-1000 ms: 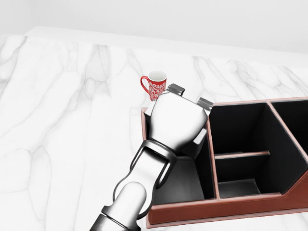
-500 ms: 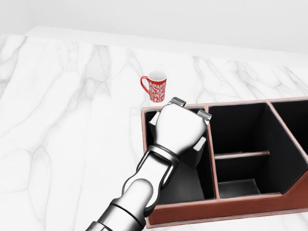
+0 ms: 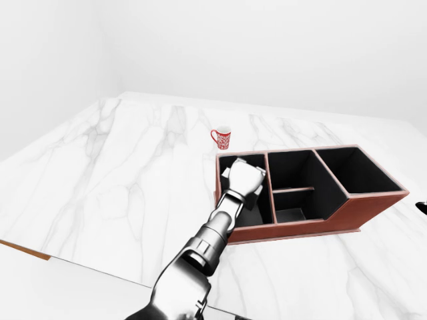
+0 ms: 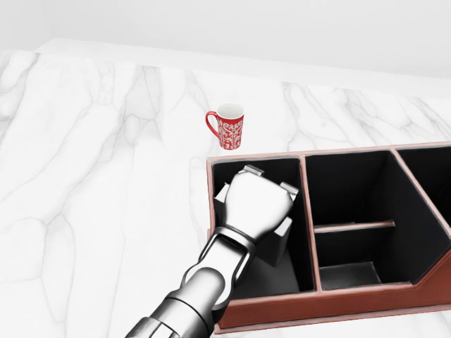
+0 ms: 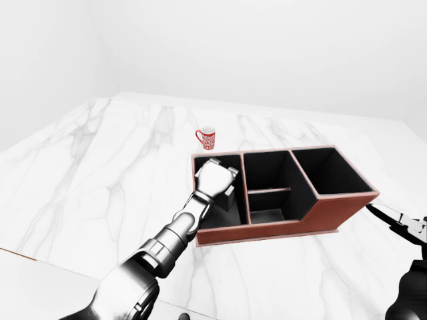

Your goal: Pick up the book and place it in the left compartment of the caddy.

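The book (image 4: 277, 239) is a pale grey slab; only its corners show from under my left hand (image 4: 270, 179). That hand is shut on the book and reaches down inside the left compartment (image 4: 232, 171) of the brown caddy (image 4: 352, 150). Black lining covers the inside of the caddy, whose middle compartment (image 4: 349, 197) has a low divider across it. My right hand (image 5: 402, 225) shows at the right edge of the right-eye view, just right of the caddy, with its dark fingers stretched out and nothing in them.
A red patterned mug (image 4: 227, 127) stands on the white marble counter (image 4: 106, 176) just above the caddy's left end in the head view. The counter's near edge (image 3: 27, 251) runs across the bottom left of the left-eye view.
My left hand has gone down with the book from above the caddy's rim into the left compartment. The mug and the caddy have not moved.
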